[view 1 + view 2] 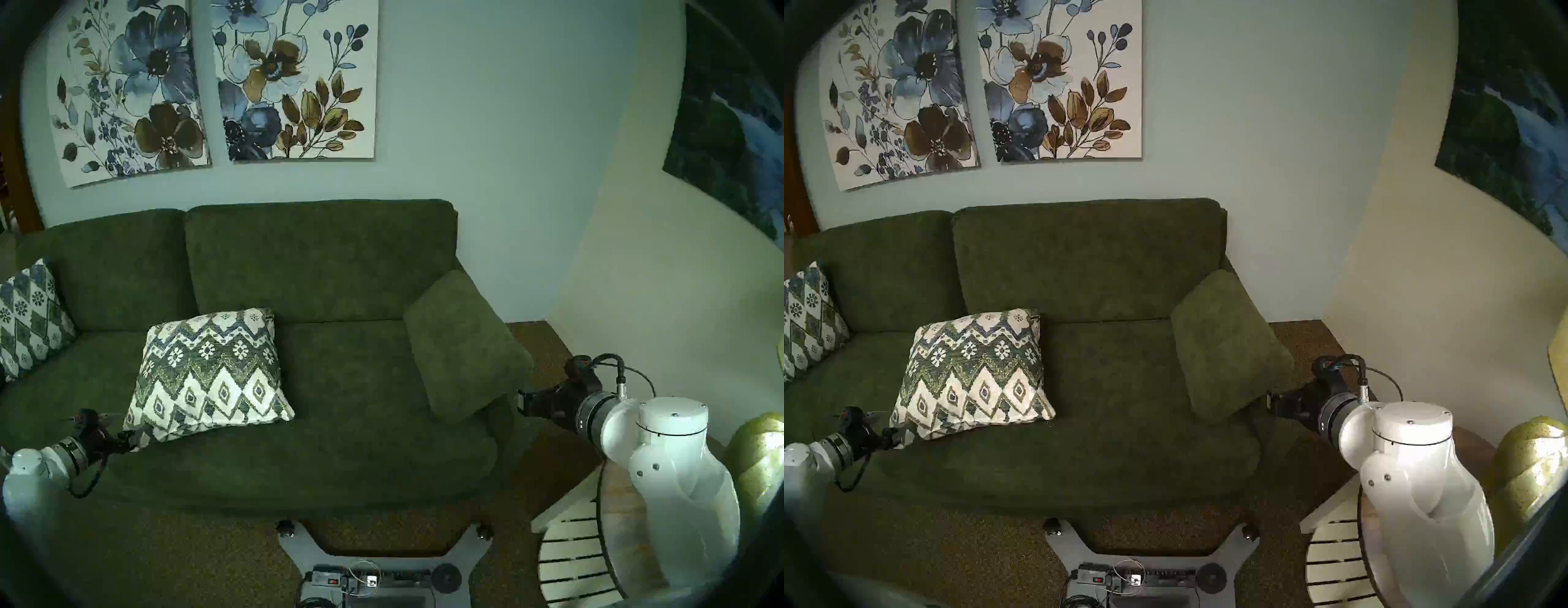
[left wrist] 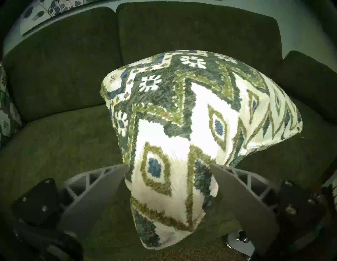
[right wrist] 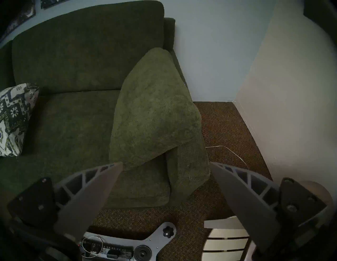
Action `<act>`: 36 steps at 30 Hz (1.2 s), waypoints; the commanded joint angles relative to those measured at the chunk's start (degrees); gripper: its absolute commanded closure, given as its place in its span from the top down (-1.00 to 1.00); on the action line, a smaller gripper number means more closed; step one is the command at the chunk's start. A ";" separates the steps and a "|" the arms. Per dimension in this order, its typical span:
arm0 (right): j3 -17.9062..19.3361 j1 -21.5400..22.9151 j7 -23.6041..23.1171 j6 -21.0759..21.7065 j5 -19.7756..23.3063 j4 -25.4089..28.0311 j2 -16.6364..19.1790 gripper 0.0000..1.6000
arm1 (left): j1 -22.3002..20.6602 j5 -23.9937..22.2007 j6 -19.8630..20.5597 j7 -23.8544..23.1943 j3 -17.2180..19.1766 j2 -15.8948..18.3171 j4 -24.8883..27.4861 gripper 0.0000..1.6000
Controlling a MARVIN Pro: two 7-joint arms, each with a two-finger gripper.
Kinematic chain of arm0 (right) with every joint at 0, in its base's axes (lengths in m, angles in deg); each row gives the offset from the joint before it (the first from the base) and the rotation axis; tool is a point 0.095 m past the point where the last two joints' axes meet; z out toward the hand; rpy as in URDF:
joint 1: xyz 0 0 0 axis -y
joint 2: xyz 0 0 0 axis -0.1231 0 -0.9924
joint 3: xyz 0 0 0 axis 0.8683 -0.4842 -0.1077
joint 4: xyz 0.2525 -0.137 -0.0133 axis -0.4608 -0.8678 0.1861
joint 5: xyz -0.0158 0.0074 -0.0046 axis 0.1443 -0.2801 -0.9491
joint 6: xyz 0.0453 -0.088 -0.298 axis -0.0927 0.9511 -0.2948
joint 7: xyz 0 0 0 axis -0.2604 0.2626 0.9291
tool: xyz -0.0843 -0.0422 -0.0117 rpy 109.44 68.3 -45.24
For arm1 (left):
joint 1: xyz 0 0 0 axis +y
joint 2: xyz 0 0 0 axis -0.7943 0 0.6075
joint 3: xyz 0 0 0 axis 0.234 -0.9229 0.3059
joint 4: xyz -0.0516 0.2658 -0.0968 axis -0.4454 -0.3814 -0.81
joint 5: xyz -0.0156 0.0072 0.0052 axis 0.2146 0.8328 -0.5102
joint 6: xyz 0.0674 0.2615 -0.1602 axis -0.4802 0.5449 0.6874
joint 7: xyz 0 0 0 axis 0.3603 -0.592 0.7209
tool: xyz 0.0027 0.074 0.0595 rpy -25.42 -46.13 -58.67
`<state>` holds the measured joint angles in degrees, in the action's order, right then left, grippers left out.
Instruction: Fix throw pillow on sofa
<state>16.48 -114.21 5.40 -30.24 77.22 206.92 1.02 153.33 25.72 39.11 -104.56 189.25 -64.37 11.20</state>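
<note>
The pillow (image 1: 208, 373) lies tilted on the sofa (image 1: 339, 382) seat, left of centre, its near corner between the fingers of the open left claw (image 2: 169, 182). Close on that corner only once the fabric sits deep between the fingers, then lift and set it upright against the backrest. The right claw (image 3: 164, 182) hangs open and empty, well apart.

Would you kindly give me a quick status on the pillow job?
Left gripper open, straddling throw pillow corner. Right gripper open, empty. Pillow tilted on sofa seat. Nothing in the way.
</note>
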 commanded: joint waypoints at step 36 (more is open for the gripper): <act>-0.03 0.11 -0.05 -0.05 0.01 0.35 0.03 1.00 | -22.71 9.00 9.60 12.38 -16.92 -7.25 -17.77 0.58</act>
<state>16.47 -114.20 5.40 -30.26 77.22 206.84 1.02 134.93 34.30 48.52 -93.02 173.20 -69.13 -4.28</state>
